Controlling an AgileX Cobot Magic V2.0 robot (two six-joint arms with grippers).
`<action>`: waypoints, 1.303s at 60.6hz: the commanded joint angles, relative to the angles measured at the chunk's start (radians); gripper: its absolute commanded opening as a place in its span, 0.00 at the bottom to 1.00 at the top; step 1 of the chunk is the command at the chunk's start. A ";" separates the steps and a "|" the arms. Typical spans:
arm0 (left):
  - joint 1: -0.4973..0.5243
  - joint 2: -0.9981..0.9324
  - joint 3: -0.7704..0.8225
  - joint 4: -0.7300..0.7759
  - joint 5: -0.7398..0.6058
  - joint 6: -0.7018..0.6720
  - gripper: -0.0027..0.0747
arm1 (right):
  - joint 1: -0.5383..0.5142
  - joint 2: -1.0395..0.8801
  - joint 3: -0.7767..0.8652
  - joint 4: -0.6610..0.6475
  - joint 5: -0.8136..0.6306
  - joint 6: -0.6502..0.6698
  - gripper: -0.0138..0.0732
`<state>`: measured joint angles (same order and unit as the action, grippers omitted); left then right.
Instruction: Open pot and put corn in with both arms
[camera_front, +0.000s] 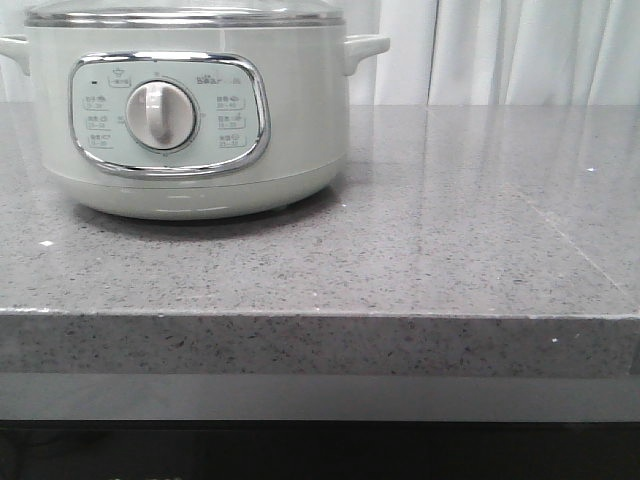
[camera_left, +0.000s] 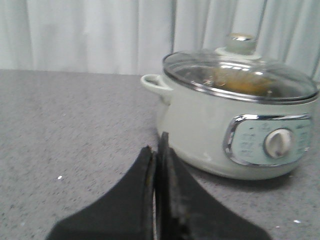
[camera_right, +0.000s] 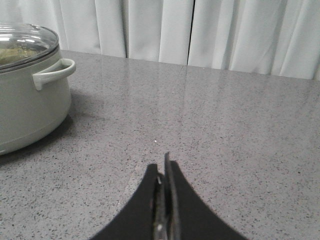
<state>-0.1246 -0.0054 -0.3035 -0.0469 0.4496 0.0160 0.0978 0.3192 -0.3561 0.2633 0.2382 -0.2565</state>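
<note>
The pale green-white pot (camera_front: 300, 130) stands at the back left of the grey counter, its dial panel (camera_front: 165, 115) facing me. Its glass lid (camera_left: 240, 75) with a knob (camera_left: 241, 42) sits closed on the rim. A blurred yellow shape (camera_left: 237, 82) shows through the lid inside the pot; it looks like the corn. My left gripper (camera_left: 156, 150) is shut and empty, well above the counter in front of the pot's left side. My right gripper (camera_right: 162, 167) is shut and empty, to the right of the pot (camera_right: 25, 110). Neither gripper shows in the front view.
The speckled grey counter (camera_front: 450, 230) runs right of the pot to a front edge (camera_front: 320, 318). White curtains (camera_front: 520, 50) hang behind it. The pot's side handles (camera_right: 52, 72) stick out on both sides.
</note>
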 joint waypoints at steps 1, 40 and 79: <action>0.060 -0.024 0.020 0.001 -0.095 -0.010 0.01 | 0.001 0.007 -0.027 0.003 -0.072 -0.008 0.08; 0.119 -0.024 0.310 -0.007 -0.295 -0.016 0.01 | 0.001 0.007 -0.027 0.003 -0.072 -0.008 0.08; 0.119 -0.024 0.311 -0.007 -0.293 -0.016 0.01 | 0.001 0.007 -0.027 0.003 -0.072 -0.008 0.08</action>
<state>-0.0055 -0.0054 0.0089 -0.0465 0.2440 0.0120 0.0978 0.3192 -0.3561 0.2633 0.2399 -0.2565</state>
